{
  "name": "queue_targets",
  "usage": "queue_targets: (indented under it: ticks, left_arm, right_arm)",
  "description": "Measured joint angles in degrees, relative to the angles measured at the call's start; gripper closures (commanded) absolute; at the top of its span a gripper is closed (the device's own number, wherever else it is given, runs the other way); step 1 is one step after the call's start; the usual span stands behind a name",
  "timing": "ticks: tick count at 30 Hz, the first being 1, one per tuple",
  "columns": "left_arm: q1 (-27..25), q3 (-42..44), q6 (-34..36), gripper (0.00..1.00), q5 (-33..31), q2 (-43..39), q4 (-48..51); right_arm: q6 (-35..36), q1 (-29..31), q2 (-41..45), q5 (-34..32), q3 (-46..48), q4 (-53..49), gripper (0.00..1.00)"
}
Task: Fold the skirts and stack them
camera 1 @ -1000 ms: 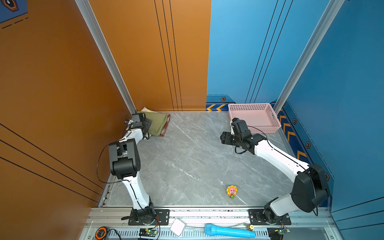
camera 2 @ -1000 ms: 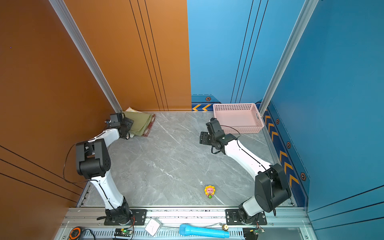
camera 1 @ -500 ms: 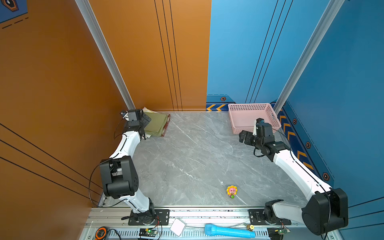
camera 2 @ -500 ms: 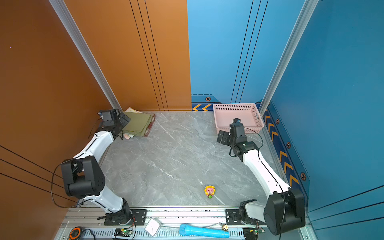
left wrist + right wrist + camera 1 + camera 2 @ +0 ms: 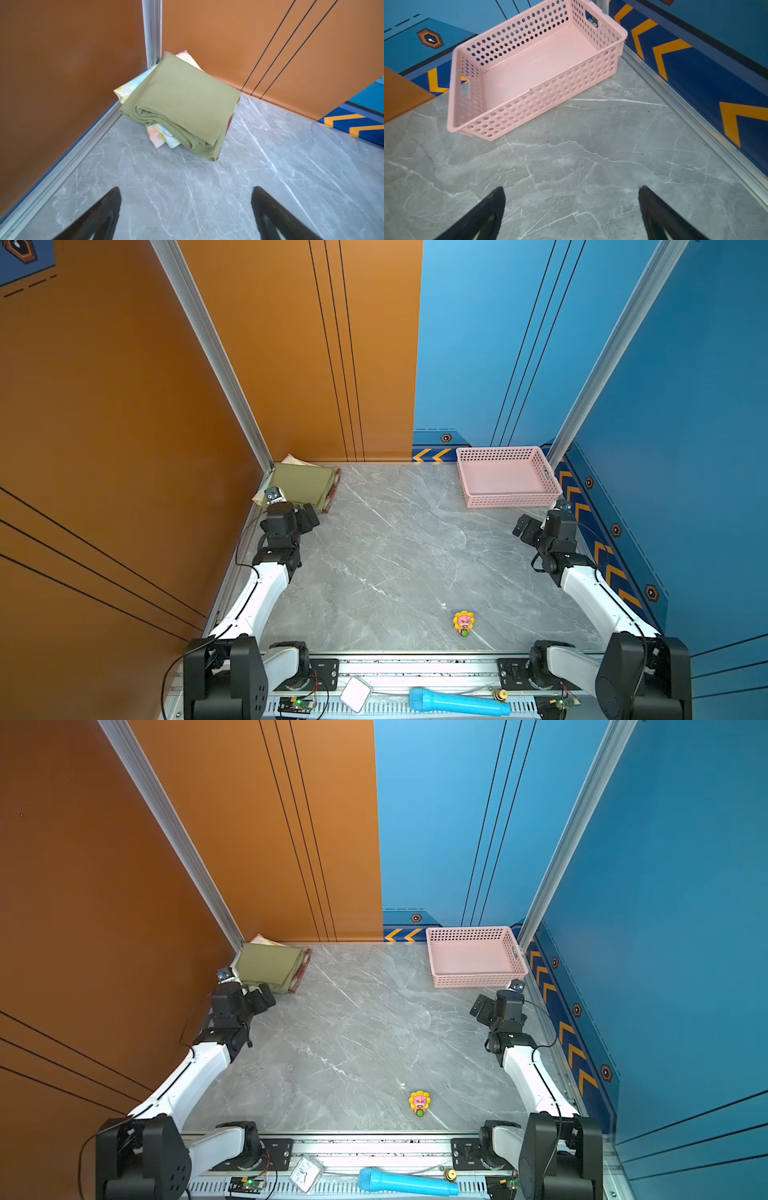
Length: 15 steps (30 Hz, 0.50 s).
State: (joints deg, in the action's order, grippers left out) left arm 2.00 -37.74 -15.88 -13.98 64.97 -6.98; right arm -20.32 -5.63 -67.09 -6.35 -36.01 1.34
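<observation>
Skirts (image 5: pixel 301 485) lie stacked left of centre in both top views, olive skirt (image 5: pixel 182 99) uppermost. We judge them light, soft, slippery; we would pinch folded edges together. Left tool (image 5: pixel 186 188) and right tool (image 5: pixel 571 187) gape wide, empty.

You have the skirts (image 5: pixel 301 485) stacked in the table's (image 5: pixel 395 551) far left corner, with the left tool (image 5: pixel 311 515) just before them. The basket (image 5: pixel 508 500) sits far right, the right tool (image 5: pixel 523 526) before it. A toy (image 5: pixel 464 623) stands near the front edge.
</observation>
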Motion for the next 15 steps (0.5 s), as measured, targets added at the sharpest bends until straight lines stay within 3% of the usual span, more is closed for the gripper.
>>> queue_targets:
  ticks: [5,10,15]
  left_arm:
    - [-2.0,5.7,3.6,0.02,-4.4,0.8,-4.8]
    - [-4.3,12.4,7.2,0.02,-5.8,7.5,-17.5]
    - [-4.6,14.1,9.9,0.02,-5.4,14.8,-24.0]
  right_arm:
    - [1.6,-1.0,-2.9,-3.0,5.2,9.0,0.0]
    - [4.0,1.1,-7.7,-6.0,10.6,18.6,0.0]
    - [6.5,2.7,-10.1,-6.6,11.5,25.1,0.0]
